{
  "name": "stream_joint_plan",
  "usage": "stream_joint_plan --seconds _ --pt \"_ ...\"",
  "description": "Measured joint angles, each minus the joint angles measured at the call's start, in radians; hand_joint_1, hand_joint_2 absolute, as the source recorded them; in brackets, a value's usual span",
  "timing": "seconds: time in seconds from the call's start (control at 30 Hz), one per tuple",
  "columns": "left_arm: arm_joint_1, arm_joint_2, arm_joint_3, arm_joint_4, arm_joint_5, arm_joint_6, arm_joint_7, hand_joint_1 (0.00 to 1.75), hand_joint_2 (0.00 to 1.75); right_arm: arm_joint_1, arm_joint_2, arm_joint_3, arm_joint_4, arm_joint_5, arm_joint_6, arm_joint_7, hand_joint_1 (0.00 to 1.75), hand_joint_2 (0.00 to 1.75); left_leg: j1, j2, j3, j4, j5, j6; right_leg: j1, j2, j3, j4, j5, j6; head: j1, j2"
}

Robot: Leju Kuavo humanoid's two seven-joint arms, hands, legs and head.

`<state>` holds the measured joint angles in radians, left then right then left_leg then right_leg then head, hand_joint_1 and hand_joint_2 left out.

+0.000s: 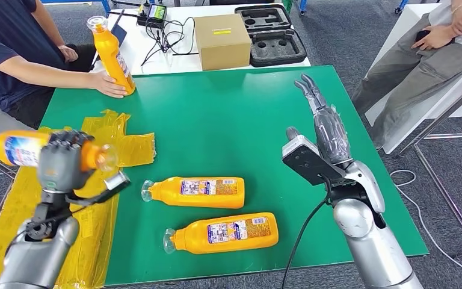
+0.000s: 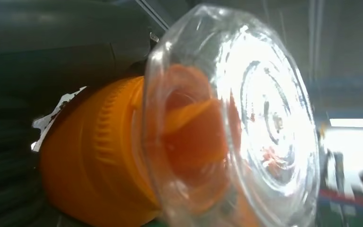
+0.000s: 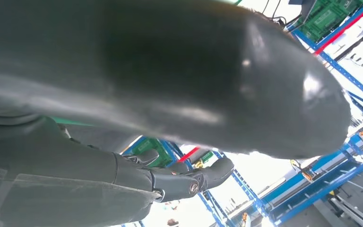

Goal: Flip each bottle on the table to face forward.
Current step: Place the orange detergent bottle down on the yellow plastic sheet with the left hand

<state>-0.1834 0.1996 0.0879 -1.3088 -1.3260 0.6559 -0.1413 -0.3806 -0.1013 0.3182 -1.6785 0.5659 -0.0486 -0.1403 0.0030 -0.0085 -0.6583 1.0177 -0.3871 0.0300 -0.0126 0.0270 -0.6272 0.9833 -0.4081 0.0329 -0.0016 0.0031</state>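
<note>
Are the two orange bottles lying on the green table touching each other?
Apart. In the head view, a strip of green table shows between the upper bottle and the lower bottle along their length.

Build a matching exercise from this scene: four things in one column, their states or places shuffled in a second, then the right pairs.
1. left hand
2. right hand
3. bottle at the far table edge
4. cardboard box

A. on the white table beyond the green one
B. held upright by a person's hand
C. fingers straight, holding nothing
D. grips an orange bottle lying sideways

Pairs: 1-D, 2-C, 3-B, 4-A
</note>
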Motion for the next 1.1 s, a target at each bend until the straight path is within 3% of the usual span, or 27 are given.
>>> stream_joint_plan --seconds 0.37,0.8,0.83,0.93,0.97,1.1 --pt "0.003 0.004 -0.077 0.190 -0.008 -0.050 0.015 1.75 1.75 -0.005 -0.006 0.001 0.020 -0.008 -0.001 -0.004 0.00 0.00 0.000 -0.001 -0.001 0.000 0.000 0.000 0.000 0.000 0.000 0.000 0.000 0.000 0.000 0.000" --pt "-0.075 -0.027 -0.126 0.425 0.077 -0.088 0.002 1.75 1.75 -0.023 -0.012 0.008 0.047 -0.022 -0.003 -0.003 0.00 0.00 0.000 -0.001 0.000 0.000 0.000 0.000 0.000 -0.001 0.001 0.000 0.000 0.000 0.000 0.000" --pt "-0.079 -0.028 -0.127 0.433 0.080 -0.089 0.001 1.36 1.75 -0.024 -0.012 0.009 0.050 -0.023 -0.003 -0.003 0.00 0.00 0.000 -0.001 0.000 0.000 0.000 0.000 0.000 -0.001 0.001 0.000 0.000 0.000 0.000 0.000" --pt "-0.088 -0.030 -0.129 0.449 0.098 -0.106 -0.004 0.05 0.44 -0.026 -0.012 0.010 0.055 -0.024 -0.003 -0.003 0.00 0.00 0.000 -0.001 0.002 0.000 0.000 0.000 0.000 -0.001 0.003 0.000 0.000 0.000 0.000 0.000" --pt "-0.091 -0.030 -0.130 0.454 0.103 -0.115 -0.004 0.00 0.00 -0.027 -0.012 0.010 0.057 -0.024 -0.003 -0.003 0.00 0.00 0.000 -0.001 0.002 0.000 0.000 0.000 0.000 -0.001 0.003 0.000 0.000 0.000 0.000 0.000" --pt "-0.101 -0.032 -0.133 0.473 0.124 -0.147 0.017 0.00 0.00 -0.027 -0.012 0.011 0.067 -0.025 -0.003 -0.003 0.00 0.00 0.000 -0.001 0.004 0.000 0.000 0.000 0.000 -0.001 0.005 0.000 0.000 0.000 0.000 0.000"
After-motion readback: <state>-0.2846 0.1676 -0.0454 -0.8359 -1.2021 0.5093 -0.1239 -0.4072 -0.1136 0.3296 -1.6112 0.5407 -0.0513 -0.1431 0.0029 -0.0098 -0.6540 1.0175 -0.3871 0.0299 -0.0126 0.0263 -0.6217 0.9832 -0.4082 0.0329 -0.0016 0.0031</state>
